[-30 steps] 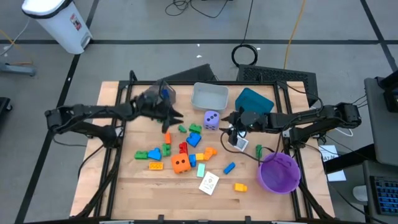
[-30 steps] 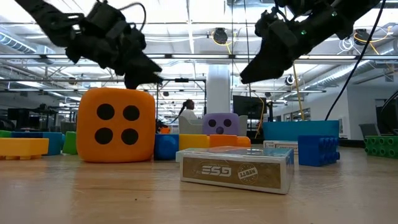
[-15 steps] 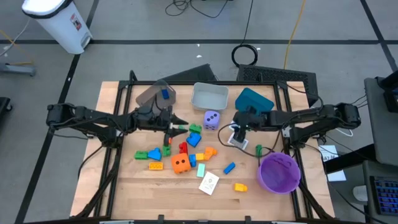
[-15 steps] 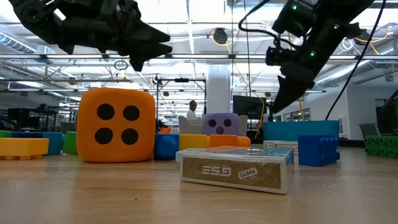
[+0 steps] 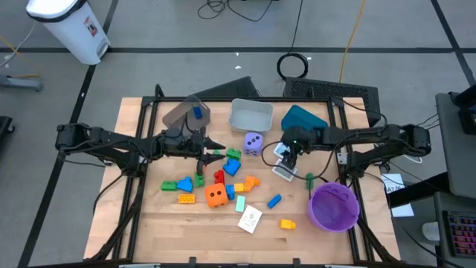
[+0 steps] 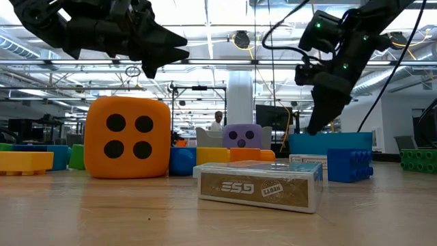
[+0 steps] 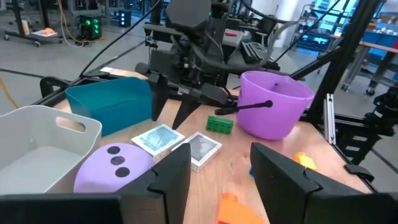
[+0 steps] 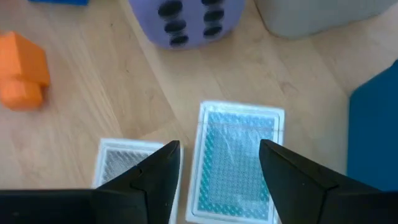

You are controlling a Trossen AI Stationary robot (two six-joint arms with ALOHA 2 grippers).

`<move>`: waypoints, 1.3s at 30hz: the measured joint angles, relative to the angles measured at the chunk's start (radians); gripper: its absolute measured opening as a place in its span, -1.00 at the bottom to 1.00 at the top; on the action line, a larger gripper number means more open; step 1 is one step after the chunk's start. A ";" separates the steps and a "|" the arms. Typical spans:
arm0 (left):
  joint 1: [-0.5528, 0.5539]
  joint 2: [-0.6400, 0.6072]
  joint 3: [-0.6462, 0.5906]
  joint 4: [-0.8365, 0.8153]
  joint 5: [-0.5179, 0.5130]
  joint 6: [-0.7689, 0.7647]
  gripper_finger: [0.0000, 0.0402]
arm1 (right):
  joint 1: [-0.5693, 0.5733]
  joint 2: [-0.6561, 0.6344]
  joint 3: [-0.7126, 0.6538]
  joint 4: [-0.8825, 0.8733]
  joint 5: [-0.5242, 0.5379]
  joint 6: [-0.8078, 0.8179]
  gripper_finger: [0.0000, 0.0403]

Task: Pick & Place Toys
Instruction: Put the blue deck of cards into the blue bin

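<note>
- The left gripper point(image 5: 216, 144) hangs over the left middle of the desk point(image 5: 149, 223), its fingers parted around nothing.
- A green block point(image 5: 218, 155) lies just at its 3 o'clock in the high view, with a red block point(image 5: 219, 177) and the orange die point(image 5: 216, 196) further toward 6 o'clock.
- The purple die point(image 5: 253, 143) sits between the two grippers, at 3 o'clock from the left one, its dotted faces showing in the left wrist view point(image 7: 115, 167).
- The right gripper point(image 5: 285, 158) hovers right of centre, half open and empty, pointing down at the cards.
- One white-blue card point(image 8: 239, 158) lies flat straight beneath it, between the two fingers point(image 8: 292, 177); its long axis runs along the fingers, from 12 to 6 in the right wrist view.
- A second card point(image 8: 124, 165) lies just beside the first, parallel, partly under one finger.
</note>
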 joint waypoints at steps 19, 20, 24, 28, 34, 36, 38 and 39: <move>0.001 0.000 0.000 0.000 -0.085 0.073 -0.13 | -0.002 0.000 -0.060 0.090 0.000 -0.103 -0.50; 0.001 0.000 0.000 0.000 -0.085 0.076 -0.13 | -0.002 0.000 -0.060 0.090 0.000 -0.108 -0.64; 0.001 0.000 0.000 0.000 -0.086 0.080 -0.13 | -0.002 0.000 -0.060 0.090 -0.001 -0.146 -0.95; 0.001 0.000 0.000 0.000 -0.086 0.071 -0.13 | -0.004 0.000 -0.060 0.094 -0.001 -0.134 -0.75; 0.001 0.000 0.000 0.000 -0.086 0.071 -0.13 | -0.029 0.000 -0.060 0.092 -0.001 -0.046 -0.23; 0.001 0.000 0.000 0.000 -0.086 0.072 -0.13 | -0.031 0.000 -0.060 0.090 -0.002 -0.031 -0.03; 0.001 0.000 0.000 0.000 -0.086 0.072 -0.13 | -0.031 0.000 -0.060 0.089 -0.002 -0.021 0.14; 0.001 0.000 0.000 -0.001 -0.086 0.071 -0.13 | -0.031 0.000 -0.060 0.089 -0.001 -0.019 0.23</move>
